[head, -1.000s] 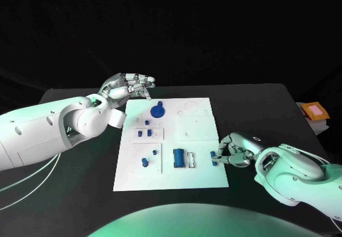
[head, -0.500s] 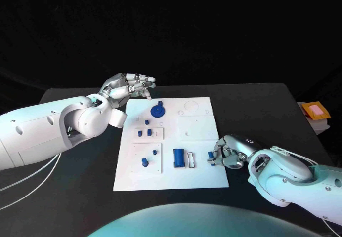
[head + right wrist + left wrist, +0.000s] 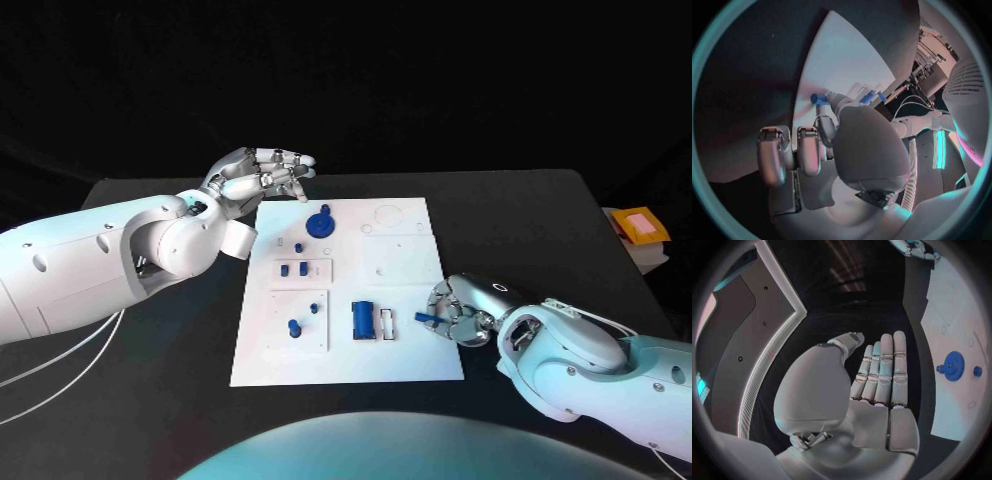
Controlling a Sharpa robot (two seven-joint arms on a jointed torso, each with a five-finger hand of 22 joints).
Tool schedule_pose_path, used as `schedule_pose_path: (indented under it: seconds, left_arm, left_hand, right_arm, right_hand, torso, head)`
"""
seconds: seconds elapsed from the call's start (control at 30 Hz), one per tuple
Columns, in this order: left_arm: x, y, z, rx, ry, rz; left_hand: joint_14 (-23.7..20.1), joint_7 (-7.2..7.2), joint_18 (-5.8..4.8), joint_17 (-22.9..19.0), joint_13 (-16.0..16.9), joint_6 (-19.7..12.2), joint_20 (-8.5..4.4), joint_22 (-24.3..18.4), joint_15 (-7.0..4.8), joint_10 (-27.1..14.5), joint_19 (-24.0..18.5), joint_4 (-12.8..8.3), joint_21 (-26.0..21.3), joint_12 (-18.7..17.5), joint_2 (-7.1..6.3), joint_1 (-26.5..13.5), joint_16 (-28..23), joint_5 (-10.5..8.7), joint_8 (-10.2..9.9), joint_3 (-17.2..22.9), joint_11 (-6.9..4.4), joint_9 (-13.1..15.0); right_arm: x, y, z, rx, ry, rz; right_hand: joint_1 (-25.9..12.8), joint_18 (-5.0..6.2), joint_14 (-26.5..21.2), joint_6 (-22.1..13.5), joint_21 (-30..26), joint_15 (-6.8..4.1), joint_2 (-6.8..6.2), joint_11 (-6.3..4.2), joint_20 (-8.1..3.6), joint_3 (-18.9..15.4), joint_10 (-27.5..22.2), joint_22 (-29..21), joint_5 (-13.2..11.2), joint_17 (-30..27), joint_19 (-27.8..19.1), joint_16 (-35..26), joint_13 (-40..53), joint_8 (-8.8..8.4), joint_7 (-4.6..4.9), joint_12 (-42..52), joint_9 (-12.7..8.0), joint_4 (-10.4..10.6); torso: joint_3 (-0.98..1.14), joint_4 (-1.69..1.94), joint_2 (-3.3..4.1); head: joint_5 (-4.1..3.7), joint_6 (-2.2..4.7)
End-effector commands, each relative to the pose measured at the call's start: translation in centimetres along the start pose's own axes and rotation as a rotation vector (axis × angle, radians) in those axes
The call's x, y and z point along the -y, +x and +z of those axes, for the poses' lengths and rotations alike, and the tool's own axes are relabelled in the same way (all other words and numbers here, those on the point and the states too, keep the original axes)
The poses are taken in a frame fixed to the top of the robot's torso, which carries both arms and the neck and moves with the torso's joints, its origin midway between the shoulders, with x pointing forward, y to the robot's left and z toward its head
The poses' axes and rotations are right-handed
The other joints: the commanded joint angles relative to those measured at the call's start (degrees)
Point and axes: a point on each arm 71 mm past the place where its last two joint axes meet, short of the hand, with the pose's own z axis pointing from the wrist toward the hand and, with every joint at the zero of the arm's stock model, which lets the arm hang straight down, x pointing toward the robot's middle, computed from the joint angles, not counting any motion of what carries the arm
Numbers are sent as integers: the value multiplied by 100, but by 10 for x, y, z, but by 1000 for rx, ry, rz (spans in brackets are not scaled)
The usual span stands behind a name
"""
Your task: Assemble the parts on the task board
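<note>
- Overhead, from the head view, the task board [image 3: 346, 290] is taken as the landmark: a white plate lying in the middle of the black table [image 3: 548, 220].
- At the board's far left corner the left hand [image 3: 267, 175] is held above the table, its fingers loosely curled in and nothing seen between them.
- At the board's right edge, near its front end, the right hand [image 3: 464, 312] is closed on a small blue peg [image 3: 427, 318], whose free end points in over the board.
- Standing in the board are a blue gear [image 3: 319, 224] towards the far end, small blue pieces [image 3: 294, 269] in the left-hand panels, and a dark blue block [image 3: 362, 318] beside a white frame [image 3: 385, 322] near the front.
- Round outlines on the far right part of the board carry no blue piece, so the assembly is judged partly done, with the held peg and perhaps other seats left.
- From the left wrist view, the left hand [image 3: 873, 385] is seen with fingers straight and side by side, holding nothing; the blue gear [image 3: 953, 366] lies on the board beyond it.
- From the right wrist view, the blue peg [image 3: 819, 98] is seen pinched at the tips of the right hand [image 3: 826, 145], over the white board [image 3: 842, 55].
</note>
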Motion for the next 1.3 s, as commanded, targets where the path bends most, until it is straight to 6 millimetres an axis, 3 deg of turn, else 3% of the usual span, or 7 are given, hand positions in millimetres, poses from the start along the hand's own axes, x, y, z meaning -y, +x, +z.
schedule_pose_path:
  seconds: [0.03,0.23,0.43,0.53,0.6,0.8,1.3]
  left_arm:
    - [1,2,0,-13,10,-2]
    - [1,2,0,-13,9,-2]
    - [1,3,0,-18,10,-4]
    - [1,3,1,-22,11,-6]
    - [1,4,1,-23,12,-7]
    - [1,4,1,-24,12,-7]
    - [1,5,1,-25,9,-7]
  left_hand:
    - [-26,18,63,-6,0,-5,24,-7,7,-51,-19,-6,-33,30,38,-16,27,-16,-32,-3,-4,-9]
    - [-29,17,64,-8,0,-2,23,-7,5,-51,-17,-14,-34,32,41,-7,28,-15,-30,2,-5,-8]
    - [-32,18,64,-10,1,3,24,-7,6,-51,-14,-17,-35,34,43,-9,31,-15,-27,2,-4,-8]
    - [-33,22,62,-12,0,1,28,-11,12,-55,-13,-1,-43,34,40,-39,36,-12,-27,-8,1,-9]
    - [-33,22,62,-12,0,1,28,-11,12,-55,-13,-1,-43,34,40,-39,36,-12,-27,-8,1,-9]
    - [-33,21,62,-13,0,1,30,-13,13,-56,-12,2,-47,35,44,-45,39,-9,-27,-8,1,-9]
    - [-36,17,66,-17,1,3,28,-15,8,-57,-6,-7,-52,39,72,-29,46,5,-24,15,-4,-10]
  right_arm:
    - [1,7,-4,-34,34,3]
    - [-7,2,-6,-10,17,50]
    - [-21,-5,-6,22,-23,112]
    - [-27,-5,-4,22,-35,146]
    - [-30,-4,-2,15,-36,159]
    - [-34,1,5,-18,-28,178]
    - [-42,14,16,-88,-22,178]
  right_hand:
    - [-379,-18,480,32,30,12,-98,17,7,1608,47,1423,30,864,482,21,54,72,-43,40,135,-1018]
    - [-913,-31,489,28,89,-13,-154,-24,-9,1609,87,1442,-6,900,508,43,85,117,-106,70,249,-968]
    - [-1169,-35,495,53,104,-31,-142,-43,-29,1543,110,1446,26,922,515,56,119,111,-130,106,273,-849]
    - [-1310,-34,495,76,100,-38,-172,-51,-37,1472,114,1445,18,920,513,55,129,99,-140,111,276,-778]
    - [-1399,-31,493,107,88,-45,-184,-59,-44,1388,109,1441,128,914,508,51,124,96,-151,96,281,-728]
    - [-1531,-33,493,171,99,-58,-164,-74,-54,1283,101,1444,156,917,512,51,116,116,-170,74,298,-618]
    - [-1585,-29,493,178,80,-62,-178,-78,-59,1221,107,1438,161,917,505,51,134,113,-177,93,302,-578]
  torso:
    - [-3,-5,-1]
    - [-6,1,2]
    - [-3,-13,-2]
    - [4,2,4]
    - [-1,-4,2]
    - [1,-3,9]
    - [2,-2,9]
  head:
    - [15,0]
    - [13,0]
    - [0,0]
    - [17,0]
    - [18,0]
    - [42,0]
    - [25,0]
